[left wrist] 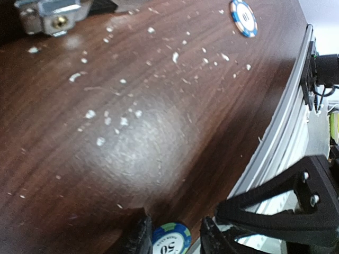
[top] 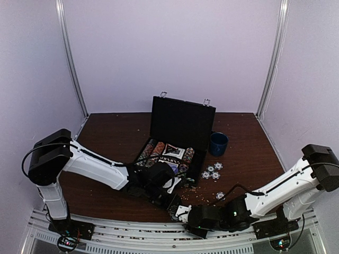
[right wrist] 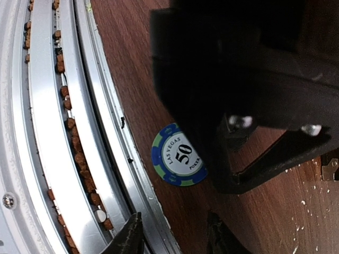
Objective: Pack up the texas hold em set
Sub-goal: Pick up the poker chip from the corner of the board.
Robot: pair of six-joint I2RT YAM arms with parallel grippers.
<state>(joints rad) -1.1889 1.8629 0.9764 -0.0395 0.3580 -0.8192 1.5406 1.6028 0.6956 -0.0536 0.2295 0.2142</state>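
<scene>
A dark brown wooden table (top: pixel 116 132) is seen, with a flat black hinged briefcase (top: pixel 183 121) standing open at its far middle, the lid held upright. A dark blue cup (top: pixel 218 143) is set just to the right of the case.

The left gripper (left wrist: pixel 172 238) is lowered at the near edge of the table, in front of the case. Its jaws are set narrowly apart, one on each side of a blue-and-green striped poker chip marked 50 (right wrist: pixel 179 154). That chip lies flat, close to the ribbed aluminium edge rail (right wrist: pixel 53 132). A small gap shows beside one finger, so no grip is judged to be made yet. The right gripper (right wrist: pixel 175 238) is held just near of the same chip, over the rail, its jaws apart and nothing between them.

Rows of striped multicoloured chips (top: pixel 159 151) are already laid in the case base, beside what is taken for a boxed card deck (top: pixel 173 152). A small cluster of loose striped chips (top: pixel 212 172) lies right of the case, with a single chip (top: pixel 220 195) nearer. A blue-and-white chip marked 10 (left wrist: pixel 243 18) also lies out on the table.

The packing is judged largely done. These chips are yet to be put in and the lid closed. No dice can be made out.
</scene>
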